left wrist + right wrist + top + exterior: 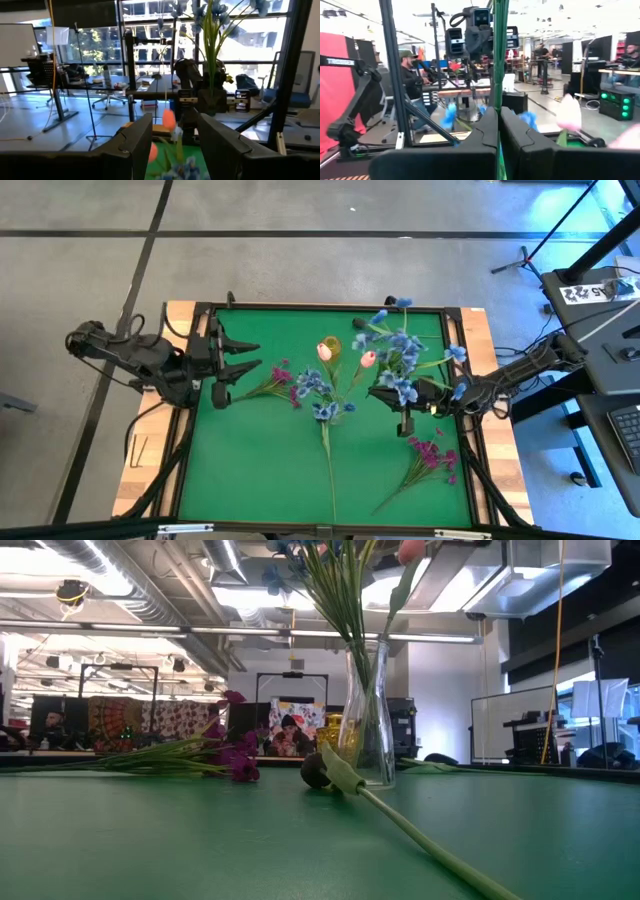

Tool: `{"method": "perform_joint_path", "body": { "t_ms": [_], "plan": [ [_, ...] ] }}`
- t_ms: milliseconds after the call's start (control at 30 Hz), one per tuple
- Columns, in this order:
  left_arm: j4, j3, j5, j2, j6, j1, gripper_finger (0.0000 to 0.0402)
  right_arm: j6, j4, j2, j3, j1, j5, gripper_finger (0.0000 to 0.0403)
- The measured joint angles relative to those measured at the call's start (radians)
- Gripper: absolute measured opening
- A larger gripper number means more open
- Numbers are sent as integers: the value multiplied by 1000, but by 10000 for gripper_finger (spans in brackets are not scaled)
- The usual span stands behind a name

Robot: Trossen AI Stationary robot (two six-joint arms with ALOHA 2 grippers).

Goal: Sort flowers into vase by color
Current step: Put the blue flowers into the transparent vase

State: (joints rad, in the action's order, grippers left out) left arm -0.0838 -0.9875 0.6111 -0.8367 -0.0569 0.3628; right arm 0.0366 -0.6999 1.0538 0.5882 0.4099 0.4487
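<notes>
A glass vase [366, 730] stands mid-table holding blue blossoms [320, 392] and white-pink tulips [324, 351]. My right gripper [388, 390] is just right of it, shut on a blue blossom spray [405, 345] that stands upright above it. My left gripper [240, 362] is moving, part open, at the table's left, pointing level toward the vase, with nothing between its fingers [141, 142]. One magenta spray [283, 380] lies on the mat beside it. A dark tulip [316, 770] lies in front of the vase, its stem [329, 470] running to the near edge. My right gripper pinches the blue spray's green stem [498, 85] between its two fingers. The fingers come in about level from the table's right side and lie across the stem. The spray stands upright, blossoms [212, 20] above the gripper, lifted clear of the mat.
A second magenta spray [430, 458] lies on the green mat [250, 470] near the right front corner. Something yellowish [332, 343] sits just beyond the vase. People show at desks in the room [412, 75] behind the table.
</notes>
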Motion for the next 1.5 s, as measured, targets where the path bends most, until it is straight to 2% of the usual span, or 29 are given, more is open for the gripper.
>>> {"method": "perform_joint_path", "body": {
  "t_ms": [133,267,433,667,800,1133,1333,1500],
  "plan": [
    [102,147,2,47,-1,-1,153,-2,-117,49,-78,0,15,1],
    [202,277,47,90,10,-3,153,-5,-254,133,-120,0,44,1],
    [267,363,54,107,54,-22,153,-30,-354,275,-117,-69,12,1],
    [255,377,54,106,94,-31,153,-123,-441,467,-117,-181,-53,1],
    [252,377,54,106,99,-31,153,-166,-487,534,-117,-208,-110,1],
    [238,377,54,106,108,-31,153,-193,-461,553,-116,-207,-175,1],
    [217,377,53,106,125,-31,153,-190,-367,548,-116,-207,-180,20],
    [202,377,53,106,129,-31,153,-189,-358,541,-116,-207,-211,30]
  ]
}}
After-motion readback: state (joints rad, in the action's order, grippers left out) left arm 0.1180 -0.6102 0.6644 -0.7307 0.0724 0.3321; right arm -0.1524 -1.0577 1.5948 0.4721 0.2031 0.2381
